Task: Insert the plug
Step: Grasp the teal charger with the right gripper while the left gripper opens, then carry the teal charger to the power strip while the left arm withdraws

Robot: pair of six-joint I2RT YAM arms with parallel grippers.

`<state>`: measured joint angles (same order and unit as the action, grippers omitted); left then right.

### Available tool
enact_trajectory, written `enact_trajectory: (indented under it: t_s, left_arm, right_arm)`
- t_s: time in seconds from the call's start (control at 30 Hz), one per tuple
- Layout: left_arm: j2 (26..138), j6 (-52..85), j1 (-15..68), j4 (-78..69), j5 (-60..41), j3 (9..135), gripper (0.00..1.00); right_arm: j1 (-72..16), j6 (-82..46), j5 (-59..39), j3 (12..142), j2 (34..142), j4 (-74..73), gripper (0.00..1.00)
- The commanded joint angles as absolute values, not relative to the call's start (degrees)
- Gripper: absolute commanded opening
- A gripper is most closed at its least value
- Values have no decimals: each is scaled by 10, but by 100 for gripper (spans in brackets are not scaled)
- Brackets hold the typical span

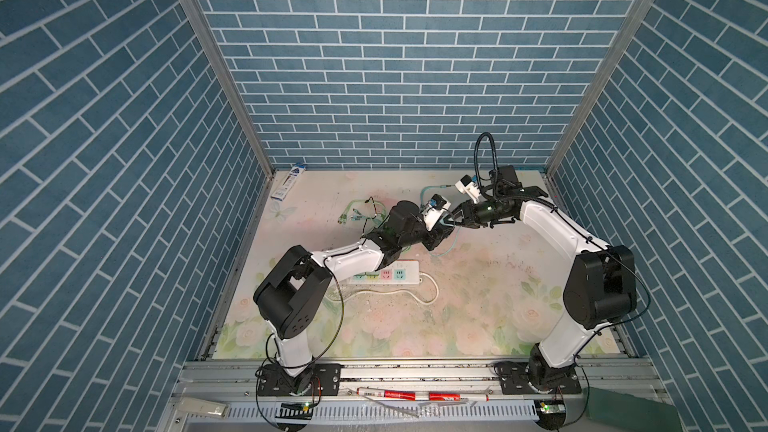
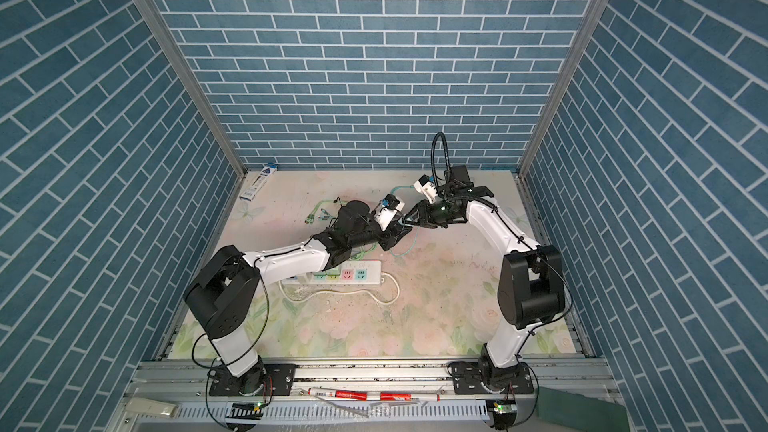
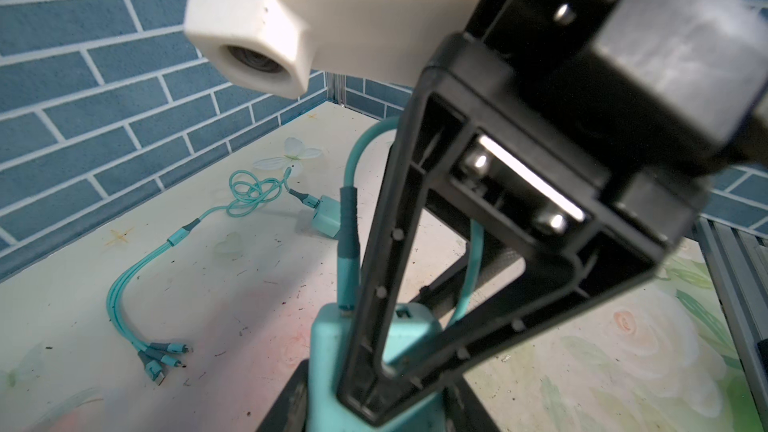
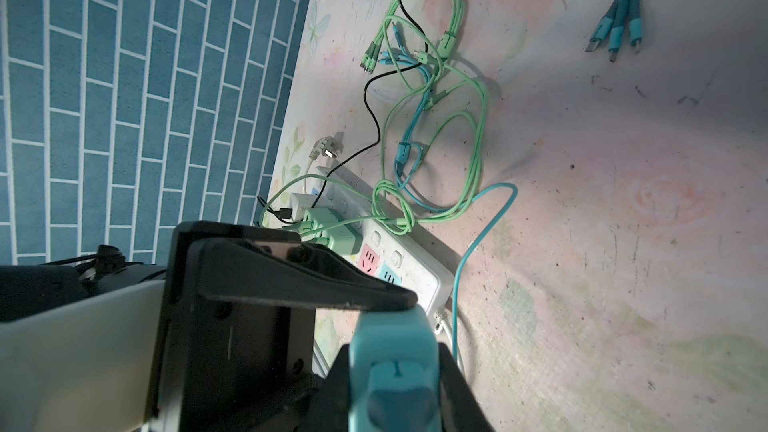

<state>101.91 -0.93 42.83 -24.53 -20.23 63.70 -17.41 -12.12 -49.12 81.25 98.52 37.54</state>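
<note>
R hand (image 4: 395, 371) is clamped tight on the plug (image 4: 392, 334); in the R wrist view we see the teal block wedged btw its two black fingers. L hand (image 3: 365, 394) has the same plug, jaws part-closed around the body. One L finger (image 4: 307, 280) lies flat against the plug's side. So both hands grip it at once, tips meeting mid-air over the middle-rear of the bench (image 1: 478, 309), clear of the surface.

Plug itself: small turquoise charger block, matte, rounded corners, w/ a darker teal raised bit on one face. Its end face has a USB slot (image 3: 402, 314). Beside that a teal cable (image 3: 348, 222) w/ a grey collar is plugged in, arcs up, then drops to the bench.

Further out, a second teal block (image 3: 326, 218) lies on the bench w/ its own coiled three-headed cable (image 3: 137, 284). Nearer the front, partly under the L forearm, sits a white power strip (image 1: 409, 280). Its pink socket (image 4: 368, 259) and teal socket (image 4: 390, 276) show their faces, and green adapters (image 4: 332, 230) sit in the next ones. A tangle of green cables (image 4: 436, 126) lies just beside the strip.
</note>
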Motion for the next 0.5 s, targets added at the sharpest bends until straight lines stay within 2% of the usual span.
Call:
enact_trajectory:
  t_s: [0.0, 0.07, 0.17, 0.27, 0.4, 0.47]
  left_arm:
    - [1014, -18, 431, -270, -204, 632, 30]
    - [1012, -17, 431, -276, -200, 627, 36]
    - [1004, -17, 430, -266, -190, 624, 53]
    - [986, -24, 429, -243, -183, 621, 60]
    - [953, -26, 427, -211, -164, 611, 79]
    - [927, -25, 422, -175, -162, 610, 84]
  right_arm:
    - [-183, -118, -518, 829, 980, 394, 4]
    - [-185, -118, -516, 827, 976, 395, 0]
    - [-185, -122, -488, 829, 965, 393, 0]
    - [-185, -125, -435, 835, 953, 393, 0]
    - [-185, -125, -404, 837, 939, 381, 0]
    - [-185, -117, -400, 831, 928, 367, 0]
